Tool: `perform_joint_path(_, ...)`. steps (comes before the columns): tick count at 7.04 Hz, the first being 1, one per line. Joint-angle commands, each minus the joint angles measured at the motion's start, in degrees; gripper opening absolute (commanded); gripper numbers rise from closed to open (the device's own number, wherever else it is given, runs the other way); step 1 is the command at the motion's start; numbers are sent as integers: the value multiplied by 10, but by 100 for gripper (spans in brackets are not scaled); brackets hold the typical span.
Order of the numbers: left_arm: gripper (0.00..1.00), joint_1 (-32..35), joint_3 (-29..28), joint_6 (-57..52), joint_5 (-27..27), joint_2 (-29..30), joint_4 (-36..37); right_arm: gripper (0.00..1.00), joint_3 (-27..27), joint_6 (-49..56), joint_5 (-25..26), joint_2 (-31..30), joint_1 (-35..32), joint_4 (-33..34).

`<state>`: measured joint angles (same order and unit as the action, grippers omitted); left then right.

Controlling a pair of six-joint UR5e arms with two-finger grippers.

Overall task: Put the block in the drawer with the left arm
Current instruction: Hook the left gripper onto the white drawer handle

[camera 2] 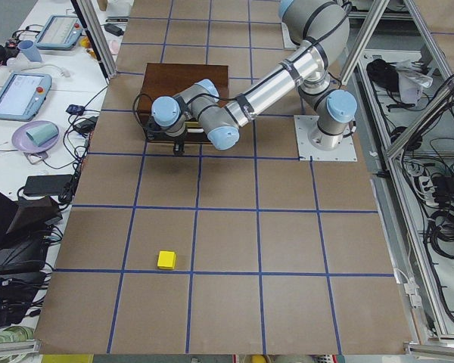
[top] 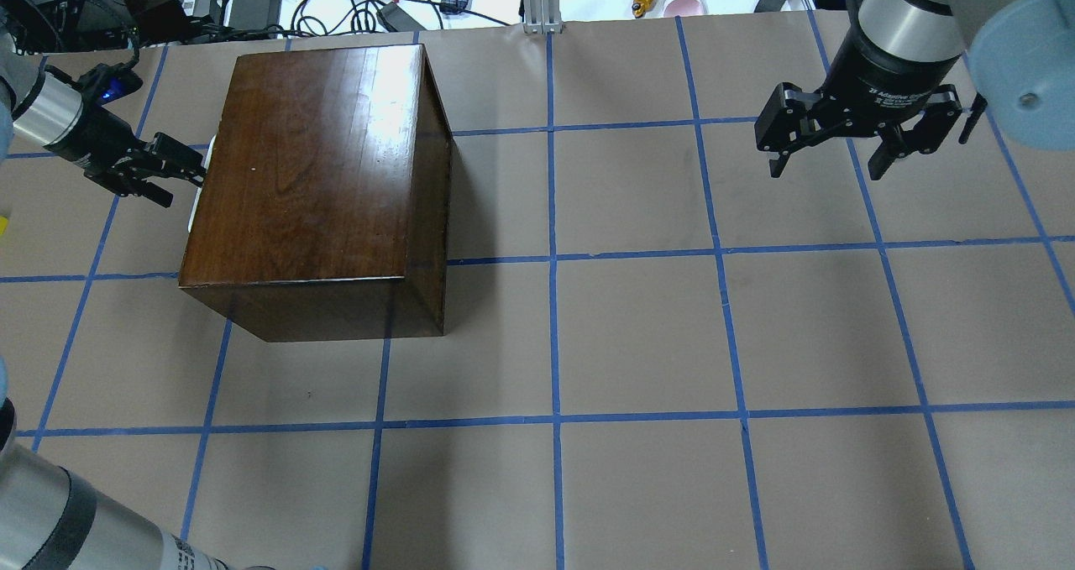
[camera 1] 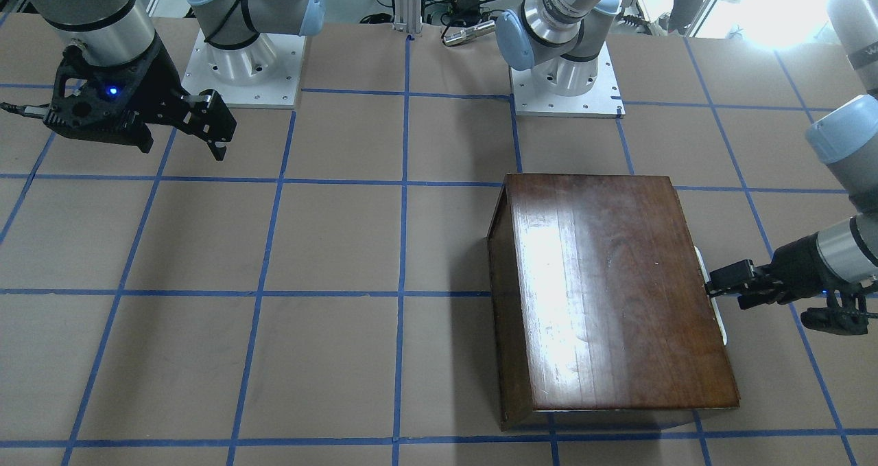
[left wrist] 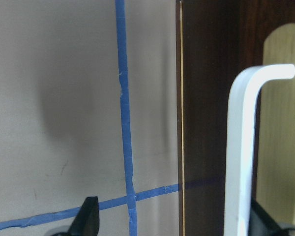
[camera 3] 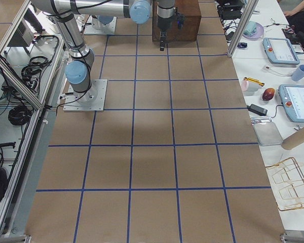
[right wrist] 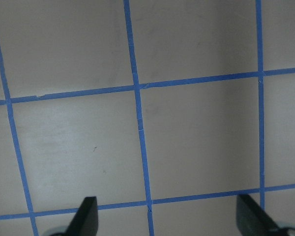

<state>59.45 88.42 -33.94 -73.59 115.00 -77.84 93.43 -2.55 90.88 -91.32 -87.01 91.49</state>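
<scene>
Brown-papered table [top: 638, 335]: the yellow block [camera 2: 166, 259] lies well to the left of the left gripper [top: 176, 175], whose spread jaws straddle the white pull [left wrist: 242, 147] of the shut drawer [left wrist: 206, 98]. Drawer-opening appears in hand; next likely calls for clamping the pull and drawing back.

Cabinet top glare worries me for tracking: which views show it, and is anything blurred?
Front-facing: white glare streak on the cabinet, left half of its top. Overhead: glare near its far edge. Left wrist: the pull is close and soft-edged.
</scene>
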Motion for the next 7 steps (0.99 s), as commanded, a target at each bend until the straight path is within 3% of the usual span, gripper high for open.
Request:
perform_joint_path(1, 100, 0, 1, -1, -5, 0, 10, 100, 0, 0, 0, 0, 0, 0)
perform_joint_path(7, 96, -1, -4, -1, -51, -2, 18, 100, 0, 0, 0, 0, 0, 0)
